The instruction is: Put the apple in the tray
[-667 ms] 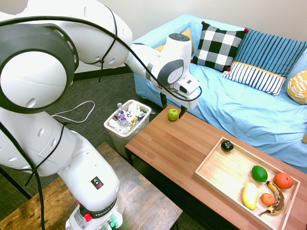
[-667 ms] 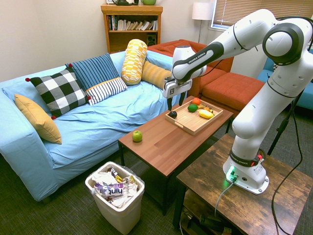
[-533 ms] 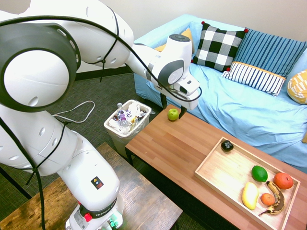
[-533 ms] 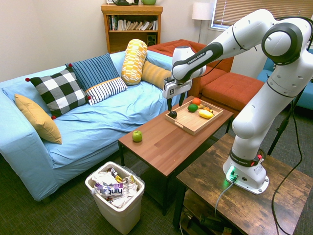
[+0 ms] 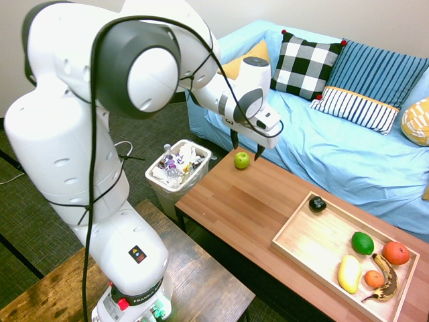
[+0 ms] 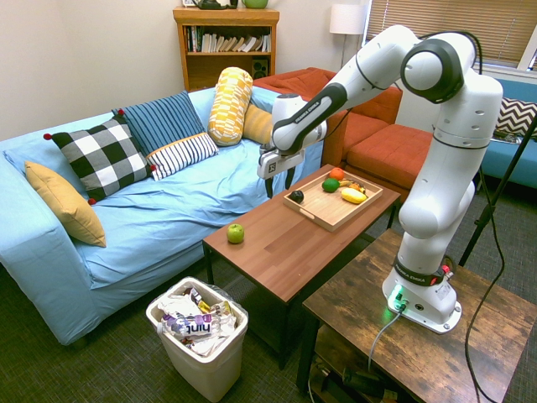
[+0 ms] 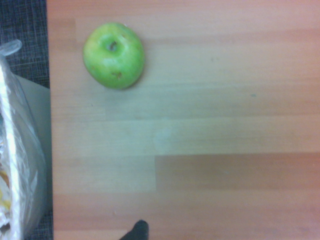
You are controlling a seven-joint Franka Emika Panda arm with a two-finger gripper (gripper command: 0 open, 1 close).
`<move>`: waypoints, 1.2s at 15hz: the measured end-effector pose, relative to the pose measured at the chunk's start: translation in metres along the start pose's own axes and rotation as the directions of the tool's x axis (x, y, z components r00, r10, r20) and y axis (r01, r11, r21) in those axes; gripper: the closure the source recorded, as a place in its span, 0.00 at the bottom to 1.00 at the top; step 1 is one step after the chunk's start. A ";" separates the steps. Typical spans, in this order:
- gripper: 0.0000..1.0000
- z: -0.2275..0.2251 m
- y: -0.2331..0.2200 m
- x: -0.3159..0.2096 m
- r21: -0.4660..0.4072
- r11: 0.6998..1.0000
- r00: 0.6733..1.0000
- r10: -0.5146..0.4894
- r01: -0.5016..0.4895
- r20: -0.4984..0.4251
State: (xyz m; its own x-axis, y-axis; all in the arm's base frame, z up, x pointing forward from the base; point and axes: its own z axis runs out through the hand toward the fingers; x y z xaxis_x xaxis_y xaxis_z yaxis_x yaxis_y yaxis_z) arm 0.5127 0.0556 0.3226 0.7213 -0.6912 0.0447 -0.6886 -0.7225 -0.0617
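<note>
the wrist view alone shows the apple (image 7: 114, 55) close up, stem dimple upward, on the table (image 7: 210, 125) near its edge beside the bin (image 7: 15, 165), whose contents are blurred there. both exterior views show the gripper (image 5: 245, 147) above the table near the apple (image 5: 241, 159), jaws apart and empty. the tray (image 5: 315, 243) sits far along the table, its corner cut off in the first exterior view.

A living room: blue sofa (image 6: 126, 210), cushions, bookshelf (image 6: 225, 42).

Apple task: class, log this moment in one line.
gripper: open, above table | apple: on table, untouched | tray: no apple yet
</note>
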 end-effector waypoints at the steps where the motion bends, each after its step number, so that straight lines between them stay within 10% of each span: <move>1: 0.00 0.006 -0.018 0.003 0.000 1.000 1.000 -0.006 0.006 -0.003; 18: 0.00 0.173 -0.156 0.026 -0.092 0.994 0.996 0.066 -0.061 0.058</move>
State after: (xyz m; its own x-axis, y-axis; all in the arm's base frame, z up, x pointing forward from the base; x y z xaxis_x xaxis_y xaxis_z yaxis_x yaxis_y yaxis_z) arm 0.6516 0.1525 0.1610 0.6772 -0.7356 -0.0171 -0.7351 -0.6774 0.0273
